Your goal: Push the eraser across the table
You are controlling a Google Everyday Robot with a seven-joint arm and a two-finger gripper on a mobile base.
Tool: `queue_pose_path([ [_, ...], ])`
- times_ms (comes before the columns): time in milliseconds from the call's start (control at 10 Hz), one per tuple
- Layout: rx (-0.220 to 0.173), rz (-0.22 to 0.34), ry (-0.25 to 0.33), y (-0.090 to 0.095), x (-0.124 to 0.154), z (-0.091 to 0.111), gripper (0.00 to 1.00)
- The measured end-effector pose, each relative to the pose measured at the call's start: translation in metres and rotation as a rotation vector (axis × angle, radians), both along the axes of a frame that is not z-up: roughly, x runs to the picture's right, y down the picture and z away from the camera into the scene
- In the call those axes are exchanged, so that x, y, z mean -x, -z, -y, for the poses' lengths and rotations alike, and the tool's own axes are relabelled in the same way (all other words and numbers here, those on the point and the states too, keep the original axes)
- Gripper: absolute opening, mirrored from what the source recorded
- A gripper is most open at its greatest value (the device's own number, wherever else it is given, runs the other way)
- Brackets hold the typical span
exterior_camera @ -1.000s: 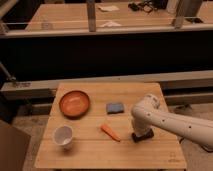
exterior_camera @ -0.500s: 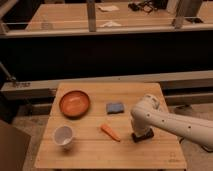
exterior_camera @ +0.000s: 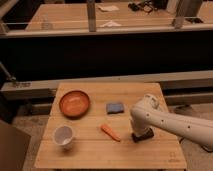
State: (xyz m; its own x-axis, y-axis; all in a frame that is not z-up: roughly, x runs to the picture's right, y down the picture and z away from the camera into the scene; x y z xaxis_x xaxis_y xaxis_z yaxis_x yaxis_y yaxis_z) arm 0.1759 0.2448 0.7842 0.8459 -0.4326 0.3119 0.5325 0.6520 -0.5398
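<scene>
Camera view: nothing on the small light wooden slatted desk (exterior_camera: 90, 155) has shifted over the last second, and the white arm keeps its pose. Only the fingers (exterior_camera: 141, 132) changed: they finished closing and are now clenched. They sit low, over bare table. The orange carrot-shaped piece (exterior_camera: 111, 132) lies just to their picture-left. The push has not yet begun.
</scene>
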Motion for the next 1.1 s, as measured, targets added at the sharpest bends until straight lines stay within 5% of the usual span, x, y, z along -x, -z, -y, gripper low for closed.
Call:
queue_pose_path([
  [1100, -0.010, 0.027, 0.025, -0.0044, 0.0015, 0.0011, 0.03],
])
